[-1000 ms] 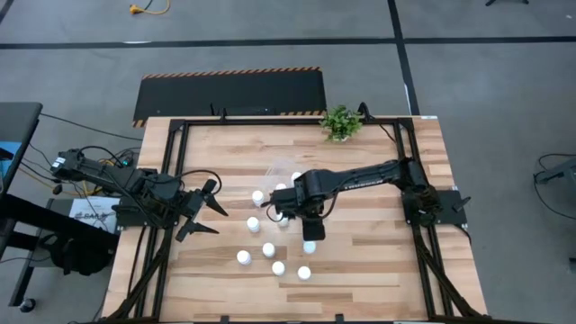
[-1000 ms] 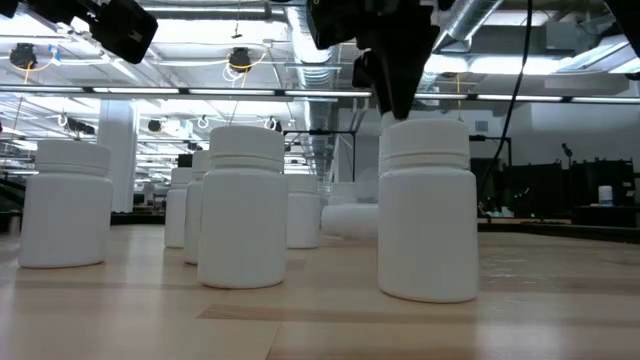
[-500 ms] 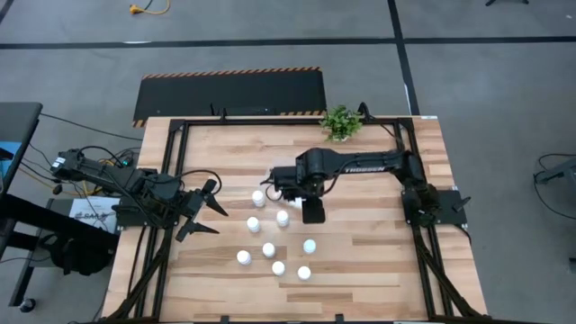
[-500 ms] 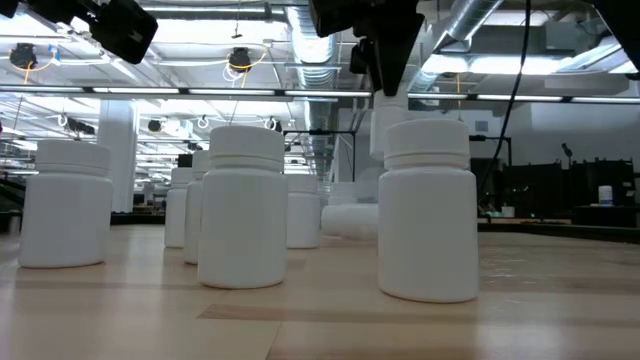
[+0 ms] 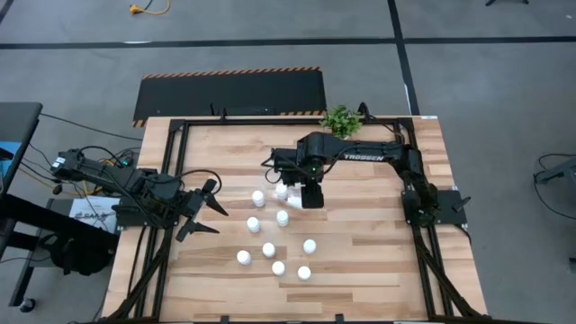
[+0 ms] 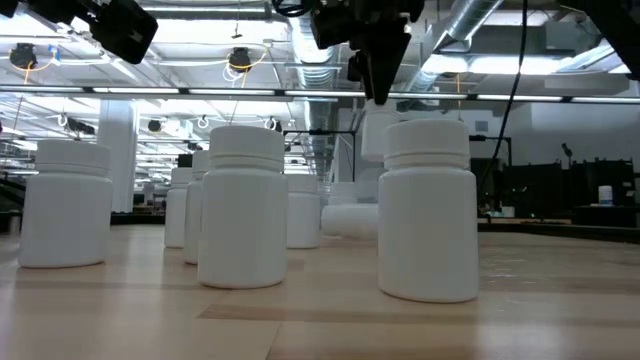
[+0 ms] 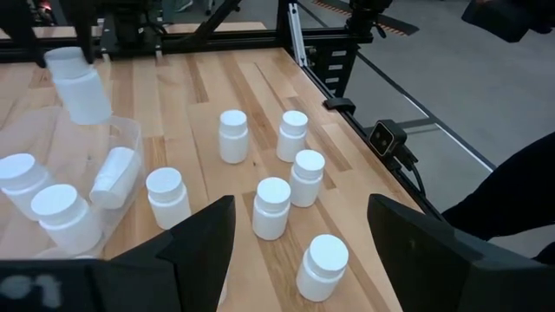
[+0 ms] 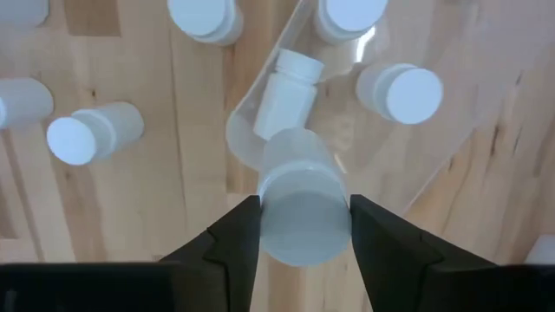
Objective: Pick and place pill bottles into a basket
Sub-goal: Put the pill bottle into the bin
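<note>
My right gripper (image 8: 303,238) is shut on a white pill bottle (image 7: 80,85) above the near corner of the clear basket (image 8: 247,108). The basket holds one bottle lying on its side (image 8: 286,95) and upright ones (image 8: 401,91). Several more white bottles (image 5: 268,249) stand on the wooden table, nearer than the basket. In the low view the held bottle (image 6: 372,135) shows raised behind a near bottle (image 6: 425,210). My left gripper (image 5: 205,209) is open and empty at the table's left edge. My right gripper pinches the bottle's upper end by the cap (image 8: 303,212) between its two fingers (image 8: 232,238). The fingers come from above, pointing down. The bottle hangs about upright below them, cap up, lifted clear of table and basket.
A small green potted plant (image 5: 340,121) stands at the table's far edge. Black frame rails (image 5: 171,180) run along the table's sides. The loose bottles cluster at the near middle (image 5: 278,267); bare wood lies to their right.
My right gripper has carried the bottle up and toward the table's far edge, from over the standing bottles at the near middle to above the basket. The bottle has stayed upright in the shut fingers. The standing bottles have not moved.
</note>
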Available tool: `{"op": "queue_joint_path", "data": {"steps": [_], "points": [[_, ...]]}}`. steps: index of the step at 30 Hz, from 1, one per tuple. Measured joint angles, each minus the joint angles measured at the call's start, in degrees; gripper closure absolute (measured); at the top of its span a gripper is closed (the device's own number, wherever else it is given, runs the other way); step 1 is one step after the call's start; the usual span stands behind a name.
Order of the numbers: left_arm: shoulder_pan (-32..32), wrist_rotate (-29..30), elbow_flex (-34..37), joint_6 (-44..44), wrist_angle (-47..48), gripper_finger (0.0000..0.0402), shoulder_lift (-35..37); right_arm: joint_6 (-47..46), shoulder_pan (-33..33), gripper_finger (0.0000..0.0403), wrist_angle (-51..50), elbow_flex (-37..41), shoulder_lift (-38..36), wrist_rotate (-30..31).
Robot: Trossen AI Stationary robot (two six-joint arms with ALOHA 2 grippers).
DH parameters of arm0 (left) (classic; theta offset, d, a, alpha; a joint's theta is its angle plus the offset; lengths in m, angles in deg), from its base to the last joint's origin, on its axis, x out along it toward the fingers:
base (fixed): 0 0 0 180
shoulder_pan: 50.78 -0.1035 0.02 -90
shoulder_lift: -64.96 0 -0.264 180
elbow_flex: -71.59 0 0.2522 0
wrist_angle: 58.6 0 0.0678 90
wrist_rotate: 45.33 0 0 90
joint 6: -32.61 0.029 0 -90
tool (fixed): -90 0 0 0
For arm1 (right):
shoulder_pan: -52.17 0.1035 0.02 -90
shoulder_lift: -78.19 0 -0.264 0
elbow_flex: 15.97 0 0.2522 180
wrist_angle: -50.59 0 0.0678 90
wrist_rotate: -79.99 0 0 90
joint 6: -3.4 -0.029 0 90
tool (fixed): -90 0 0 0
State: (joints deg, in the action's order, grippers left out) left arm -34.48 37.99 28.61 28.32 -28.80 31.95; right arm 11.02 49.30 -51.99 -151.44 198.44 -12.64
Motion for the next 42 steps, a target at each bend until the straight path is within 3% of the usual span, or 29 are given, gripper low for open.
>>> {"op": "queue_joint_path", "data": {"steps": [21, 42], "points": [[0.0, 0.7, 0.0, 0.0, 0.0, 0.015, 0.0, 3.4, -3.3, 0.025, 2.5, 0.1, 0.0, 2.1], [0.0, 0.5, 0.0, -1.5, 1.2, 0.015, 0.0, 6.4, -3.0, 0.0254, 5.0, 0.2, 10.0, 1.3]]}}
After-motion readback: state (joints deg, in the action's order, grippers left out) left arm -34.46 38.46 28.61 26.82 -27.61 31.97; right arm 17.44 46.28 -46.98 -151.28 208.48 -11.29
